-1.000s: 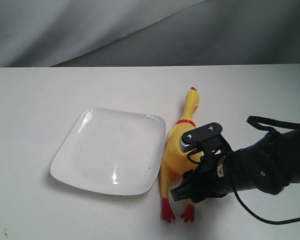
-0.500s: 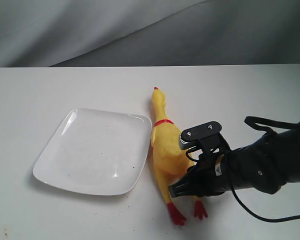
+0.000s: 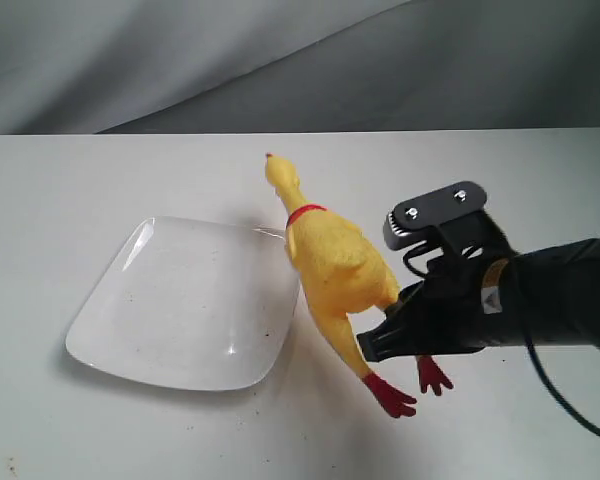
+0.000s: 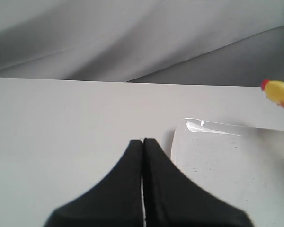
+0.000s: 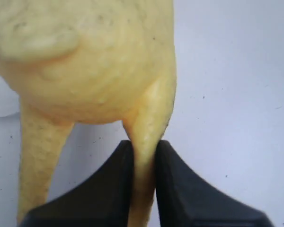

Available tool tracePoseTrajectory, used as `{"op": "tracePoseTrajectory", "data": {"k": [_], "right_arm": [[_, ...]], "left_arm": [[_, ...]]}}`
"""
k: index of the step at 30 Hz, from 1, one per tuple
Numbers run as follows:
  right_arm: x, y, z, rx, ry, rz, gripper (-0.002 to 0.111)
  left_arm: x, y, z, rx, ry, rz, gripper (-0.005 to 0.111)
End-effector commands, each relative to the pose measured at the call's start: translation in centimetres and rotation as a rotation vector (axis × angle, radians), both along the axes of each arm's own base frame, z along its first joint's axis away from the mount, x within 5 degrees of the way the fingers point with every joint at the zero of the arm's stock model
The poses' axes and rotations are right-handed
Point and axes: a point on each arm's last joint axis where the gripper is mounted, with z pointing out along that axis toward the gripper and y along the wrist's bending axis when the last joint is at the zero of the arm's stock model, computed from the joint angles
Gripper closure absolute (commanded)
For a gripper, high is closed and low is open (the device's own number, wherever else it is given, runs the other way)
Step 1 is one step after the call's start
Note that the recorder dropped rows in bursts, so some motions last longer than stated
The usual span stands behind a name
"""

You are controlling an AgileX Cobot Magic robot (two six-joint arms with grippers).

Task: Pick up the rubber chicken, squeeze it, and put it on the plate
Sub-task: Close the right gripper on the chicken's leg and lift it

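The yellow rubber chicken (image 3: 330,260) hangs tilted above the table, head up toward the back left and red feet low at the front. My right gripper (image 3: 380,338) is shut on one of its legs (image 5: 144,156), just below the belly. The white square plate (image 3: 130,320) lies on the table to the chicken's left, and the chicken's body overlaps its right edge in the exterior view. My left gripper (image 4: 143,142) is shut with nothing in it, beside the plate (image 4: 213,161); the chicken's head (image 4: 280,92) shows at that view's edge. The left gripper is out of the exterior view.
The white table (image 3: 500,180) runs back to a grey draped cloth (image 3: 280,60). A black cable (image 3: 570,410) trails from the right arm over the table's front right.
The right gripper has lifted the chicken off the table and up to the right; its head has swung left toward the plate's far corner. Between 1.0 and 0.5 s ago the plate slid left.
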Motion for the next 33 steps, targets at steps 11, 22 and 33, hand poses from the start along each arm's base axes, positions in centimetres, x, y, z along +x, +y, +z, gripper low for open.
{"op": "tracePoseTrajectory", "data": {"k": [11,22,33], "right_arm": [[-6.4,-5.4,9.9,-0.061,-0.289,0.11,0.108],[-9.6,-5.1,11.2,0.031,-0.295,0.358,0.108],[-10.1,-4.3,11.5,0.114,-0.298,0.437,0.108]], "left_arm": [[0.0,0.0,-0.2,-0.003,0.002,0.002,0.107],[0.0,0.0,-0.2,-0.003,0.002,0.002,0.107],[0.1,-0.2,2.7,0.191,-0.301,-0.02,0.107]]}}
